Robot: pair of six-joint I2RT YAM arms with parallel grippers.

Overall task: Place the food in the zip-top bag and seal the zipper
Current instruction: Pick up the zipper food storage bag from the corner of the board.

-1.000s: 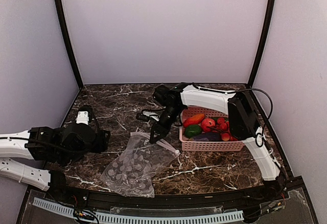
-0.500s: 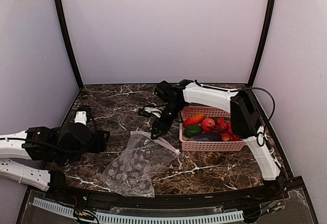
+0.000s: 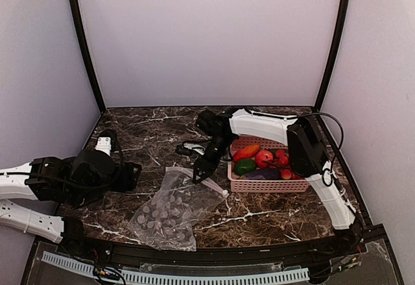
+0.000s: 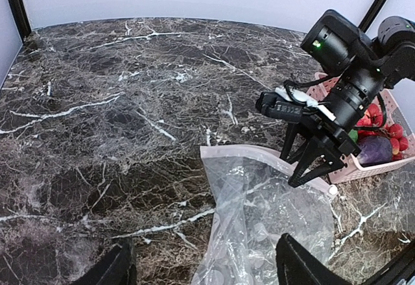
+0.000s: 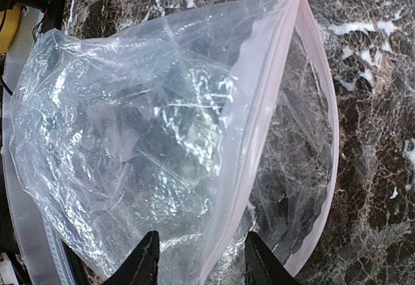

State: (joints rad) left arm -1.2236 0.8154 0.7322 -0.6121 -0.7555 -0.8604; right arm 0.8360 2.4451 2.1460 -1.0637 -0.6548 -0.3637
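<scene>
The zip-top bag (image 3: 174, 208) lies crumpled on the dark marble worktop (image 3: 149, 136), lower centre of the overhead view. Its spotted body trails toward the bottom edge and its mouth points up and to the right. The zipper (image 5: 259, 136) shows as a pale pinkish-white strip, and from the right wrist camera the mouth is gaping. One lip runs nearly straight down the frame and the other bows out to the right, with marble visible through the clear plastic between them. The right claw (image 3: 202, 170) is over that mouth edge with its fingers spread. Its two dark fingertips (image 5: 144, 262) sit at the bottom of its own view, one on either side of the straighter zipper lip. Whether they touch the plastic, I cannot tell. Now the food (image 3: 262, 161): all of it sits in the pink lattice basket (image 3: 272, 185), centre-right of the overhead view, just beside the bag's mouth. There's an orange-red long piece (image 3: 246, 151) at the basket's upper left and a green pepper (image 3: 244, 166) right below it. The red berries (image 3: 266, 157) are bunched toward the middle and right, and a dark piece (image 3: 262, 174) lies along the front wall, looking purple from the left wrist camera. Over at the left of the overhead frame, the left claw (image 3: 130, 176) is near the bag but apart from it. In its own view its fingers are spread wide at the bottom corners, and the bag's body fills the gap between them. The right arm (image 4: 350, 58) reaches in from the upper right of that view.
</scene>
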